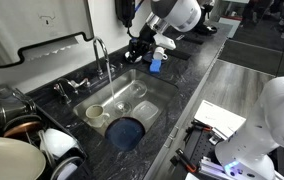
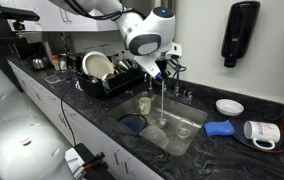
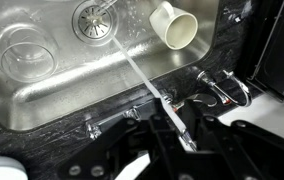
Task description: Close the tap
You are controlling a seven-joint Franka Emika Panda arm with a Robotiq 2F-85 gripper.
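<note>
The tap [image 1: 100, 52] is a slim chrome gooseneck at the back edge of the steel sink [image 1: 132, 88]. A stream of water falls from its spout in both exterior views; the tap also shows here [image 2: 163, 78]. In the wrist view the water [image 3: 147, 85] runs diagonally over the sink [image 3: 42, 100] toward the drain. My gripper [image 1: 142, 50] [image 2: 161, 66] hangs over the tap's upper neck. Its two dark fingers [image 3: 172, 150] are on either side of the tap's upper neck, closing. The lever handle shows beside the fingers.
A low chrome fixture [image 3: 222, 90] stands beside the tap. A white cup [image 3: 174, 25] and a glass bowl [image 3: 27, 55] lie in the sink. A dish rack [image 2: 107, 75], a blue cloth [image 2: 220, 128], a bowl [image 2: 229, 106] and a mug [image 2: 257, 132] are on the dark counter.
</note>
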